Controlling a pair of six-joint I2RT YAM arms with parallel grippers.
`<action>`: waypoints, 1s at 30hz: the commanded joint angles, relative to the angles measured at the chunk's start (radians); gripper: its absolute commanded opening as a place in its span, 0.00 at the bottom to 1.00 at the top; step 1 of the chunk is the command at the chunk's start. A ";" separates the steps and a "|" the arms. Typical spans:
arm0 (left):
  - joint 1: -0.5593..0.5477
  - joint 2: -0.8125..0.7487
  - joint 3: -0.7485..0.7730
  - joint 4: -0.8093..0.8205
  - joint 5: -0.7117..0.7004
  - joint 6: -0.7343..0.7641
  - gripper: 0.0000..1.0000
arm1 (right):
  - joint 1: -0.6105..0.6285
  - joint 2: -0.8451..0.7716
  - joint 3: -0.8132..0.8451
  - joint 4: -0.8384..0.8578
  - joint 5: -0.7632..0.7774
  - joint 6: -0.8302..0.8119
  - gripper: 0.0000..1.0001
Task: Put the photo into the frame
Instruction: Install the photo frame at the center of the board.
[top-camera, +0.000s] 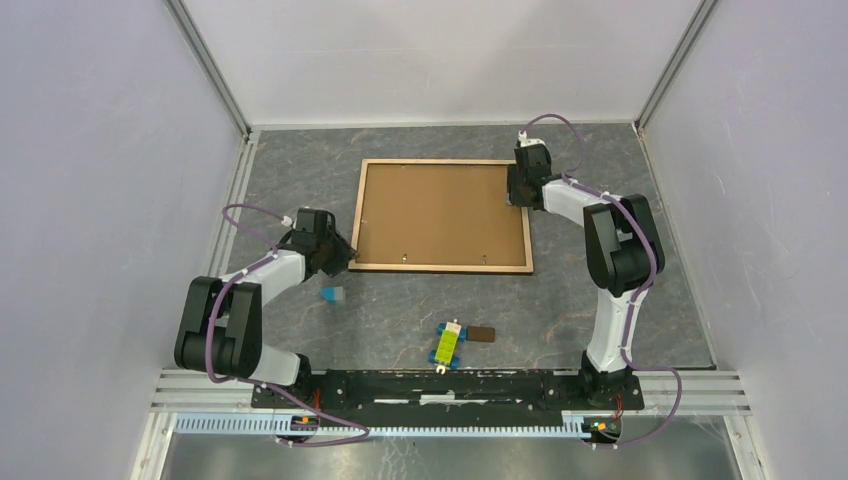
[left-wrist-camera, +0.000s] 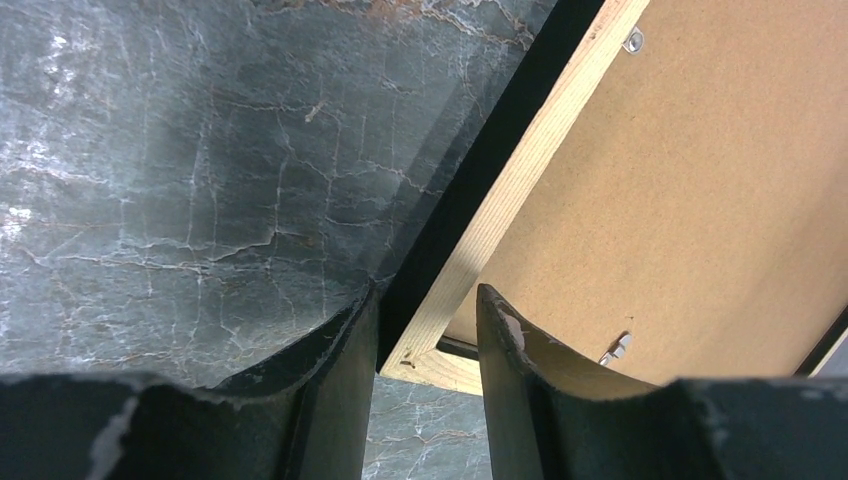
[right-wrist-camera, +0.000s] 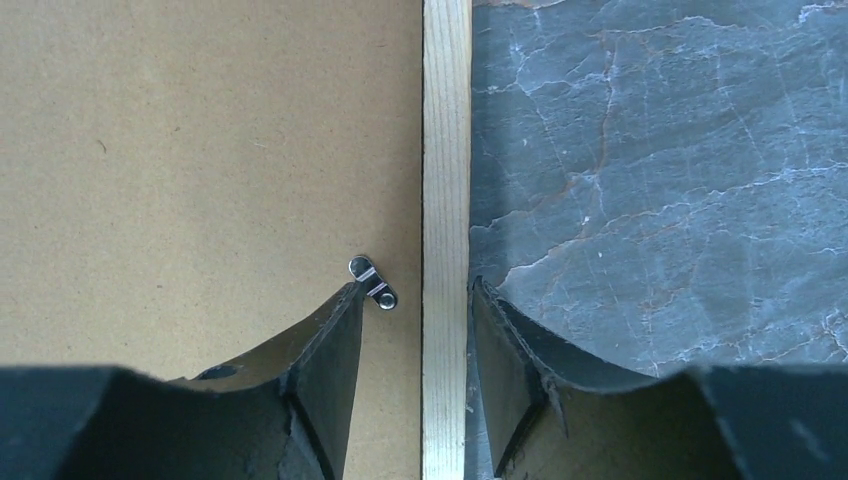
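Observation:
The frame (top-camera: 440, 267) lies on the dark marble table with its light wood side up and a plain brown backing board (top-camera: 440, 212) filling it. The photo is hidden. My left gripper (top-camera: 345, 255) sits at the frame's near left corner. In the left wrist view its jaws (left-wrist-camera: 427, 300) hold that corner of the frame (left-wrist-camera: 520, 170), one finger on the black outer side, the other over the board. My right gripper (top-camera: 522, 190) straddles the frame's right rail (right-wrist-camera: 446, 150). Its jaws (right-wrist-camera: 415, 290) are open, with a strip of backing board (right-wrist-camera: 200, 150) showing beside the rail.
A small blue block (top-camera: 332, 294) lies near the left arm. A yellow and blue object (top-camera: 448, 342) and a small brown piece (top-camera: 482, 334) lie near the front edge. A metal turn clip (right-wrist-camera: 372, 283) sits on the board by the right rail. White walls enclose the table.

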 joint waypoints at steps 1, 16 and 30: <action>-0.001 0.038 -0.033 -0.037 0.028 -0.035 0.48 | -0.001 0.047 0.016 -0.039 0.064 0.044 0.49; 0.003 0.040 -0.035 -0.034 0.036 -0.035 0.47 | 0.023 0.102 0.078 -0.243 0.084 0.296 0.25; 0.003 0.017 -0.044 -0.025 0.053 -0.030 0.51 | 0.020 0.026 0.030 -0.071 -0.184 0.273 0.55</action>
